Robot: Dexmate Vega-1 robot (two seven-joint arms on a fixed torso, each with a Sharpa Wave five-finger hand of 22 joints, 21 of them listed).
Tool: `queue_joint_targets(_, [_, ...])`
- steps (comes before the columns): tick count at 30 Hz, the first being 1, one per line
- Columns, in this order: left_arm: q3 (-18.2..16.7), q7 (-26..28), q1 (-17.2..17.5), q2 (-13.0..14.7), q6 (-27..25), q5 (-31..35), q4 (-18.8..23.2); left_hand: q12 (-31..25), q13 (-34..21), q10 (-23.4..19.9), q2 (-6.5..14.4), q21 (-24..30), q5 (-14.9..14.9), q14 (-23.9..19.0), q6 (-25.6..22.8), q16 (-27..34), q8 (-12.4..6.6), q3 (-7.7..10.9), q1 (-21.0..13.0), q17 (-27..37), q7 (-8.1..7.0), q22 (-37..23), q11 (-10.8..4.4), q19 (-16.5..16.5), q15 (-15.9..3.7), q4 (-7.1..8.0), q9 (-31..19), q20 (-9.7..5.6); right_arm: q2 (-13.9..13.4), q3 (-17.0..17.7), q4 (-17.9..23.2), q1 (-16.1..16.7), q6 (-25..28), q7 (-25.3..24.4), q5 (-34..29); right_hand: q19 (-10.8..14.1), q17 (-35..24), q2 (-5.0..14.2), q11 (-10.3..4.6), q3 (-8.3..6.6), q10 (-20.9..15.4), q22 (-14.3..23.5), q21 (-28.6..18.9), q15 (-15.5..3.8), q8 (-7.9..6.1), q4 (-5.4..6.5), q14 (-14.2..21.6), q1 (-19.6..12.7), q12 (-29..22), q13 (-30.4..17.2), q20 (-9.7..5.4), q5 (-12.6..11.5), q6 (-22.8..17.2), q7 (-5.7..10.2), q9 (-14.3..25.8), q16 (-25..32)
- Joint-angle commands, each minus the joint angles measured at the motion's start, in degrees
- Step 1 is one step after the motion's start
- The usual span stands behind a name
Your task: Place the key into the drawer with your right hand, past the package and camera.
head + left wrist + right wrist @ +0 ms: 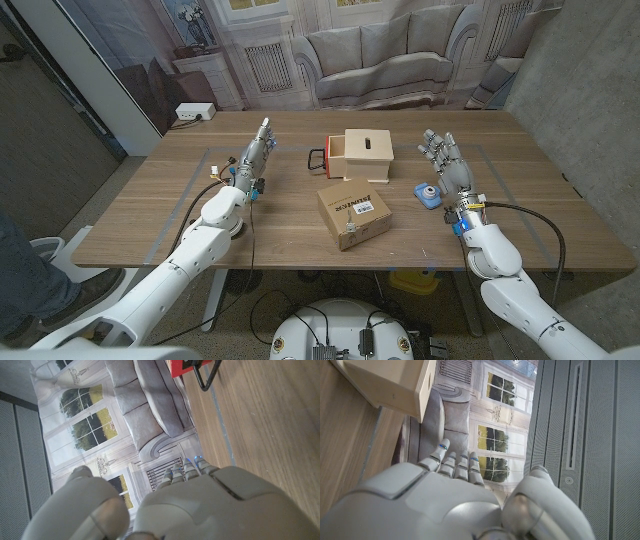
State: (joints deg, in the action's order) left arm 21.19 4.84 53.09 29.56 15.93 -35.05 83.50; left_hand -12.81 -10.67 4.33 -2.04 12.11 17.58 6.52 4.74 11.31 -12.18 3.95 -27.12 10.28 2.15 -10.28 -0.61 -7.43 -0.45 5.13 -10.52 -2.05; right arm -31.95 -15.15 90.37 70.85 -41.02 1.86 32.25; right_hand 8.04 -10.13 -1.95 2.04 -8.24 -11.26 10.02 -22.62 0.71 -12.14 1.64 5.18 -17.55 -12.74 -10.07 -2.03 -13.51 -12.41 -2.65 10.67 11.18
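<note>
Head view, left to right: your left hand point(258, 150) stands empty, fingers extended; the drawer box point(366, 155) sits mid-table (red handle side facing left), the package point(354, 215) just before it. The key point(350, 233) lies on the package; the blue camera point(427, 193) sits beside your empty, spread-fingered right hand point(447, 162).

Both arms reach in from the near corners, forearms angled toward the middle of the table point(150, 200). The left hand point(256, 152) stands on its edge, fingers straight, together, holding nothing. The right hand point(446, 161) is raised roughly level with fingers slightly spread, also holding nothing.
</note>
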Motion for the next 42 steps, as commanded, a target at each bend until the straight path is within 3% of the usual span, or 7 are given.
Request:
queue_joint_targets(1, [0.38, -0.41, -0.92, 1.0, -2.58, -0.12, 1.64, 0.16, -0.19, 0.07, 0.26, 0.55, -0.27, -0.47, -0.1, 0.14, 0.05, -0.09, -0.32, 0.19, 0.3, -0.17, 0.09, 1.29, 0.23, -0.44, -0.24, -0.81, -0.52, 0.44, 0.72, 1.64, -2.37, 0.35, -0.77, 0.64, -0.16, 0.07, -0.16, -0.17, -0.57, 0.07, 0.26, 0.06, -0.25, -0.39, 0.55, -0.46, -0.19, -0.24, -2.68, -0.35, -0.9, 0.13, 0.09, 0.07])
queue_joint_targets(7, [1.12, -1.16, -1.93, 1.65, -5.3, -0.35, 1.9, 0.14, -0.19, -0.29, 0.37, 0.83, -0.34, -1.08, -0.47, 0.25, 0.03, -0.22, -0.4, 0.25, 0.44, -0.24, 0.33, 2.19, 0.43, -0.42, -0.25, -0.78, -0.5, 0.72, 1.37, 2.7, -2.94, -0.38, -1.88, 0.92, -0.15, 0.24, -0.27, -0.24, -0.83, 0.08, 0.37, 0.04, -0.19, -0.53, 0.84, -0.72, -0.21, -0.24, -2.76, -0.31, -1.06, 0.25, 0.1, 0.09])
queue_joint_targets(11, [1.36, -1.29, -2.09, 2.14, -6.63, -0.48, 2.35, 0.29, -0.2, -0.15, 0.48, 0.34, -0.41, -0.54, -0.31, -0.06, 0.19, -0.33, -0.38, 0.28, 0.54, -0.27, 0.39, 1.07, 0.45, -0.36, -0.25, -0.81, -0.58, 0.67, 1.44, 3.01, -3.19, -0.24, -2.1, 1.06, -0.15, 0.33, -0.11, -0.29, -1.0, 0.08, 0.45, 0.07, -0.15, -0.62, 0.95, -0.88, -0.23, -0.24, -2.79, -0.28, -1.1, 0.27, 0.1, 0.08])
queue_joint_targets(25, [1.69, -0.52, -2.35, 1.13, -6.38, -0.31, 1.63, 0.39, -0.2, -0.31, 0.84, 0.58, -0.53, -1.0, -0.42, -0.01, 0.31, -0.47, -0.49, 0.32, 0.55, -0.33, 0.52, 1.85, 0.52, -0.28, -0.27, -0.88, -0.57, 0.27, 1.28, 4.0, -3.77, 0.27, -1.8, 1.44, -0.12, 0.74, -0.23, -0.56, -1.28, 0.08, 0.75, 0.12, -0.01, -1.08, 1.32, -1.71, -0.17, -0.25, -2.68, -0.22, -1.27, 0.35, 0.11, 0.04])
queue_joint_targets(42, [2.48, -0.46, -3.13, -0.22, -4.96, 0.61, 0.7, 0.59, -0.21, -0.18, 1.06, -0.12, -0.65, -0.58, -0.43, -0.32, 0.44, -0.58, -0.83, 0.32, 0.48, -0.33, 0.17, 0.29, 0.36, -0.38, -0.28, -0.79, 0.12, 1.78, 3.27, 8.58, -7.23, -1.97, -4.8, 1.96, -0.08, 0.77, -0.86, -0.69, -1.64, 0.09, 1.13, -0.16, 0.19, -1.75, 1.64, -2.67, -0.12, -0.27, -2.73, -0.08, -1.32, 0.77, 0.13, -0.07])
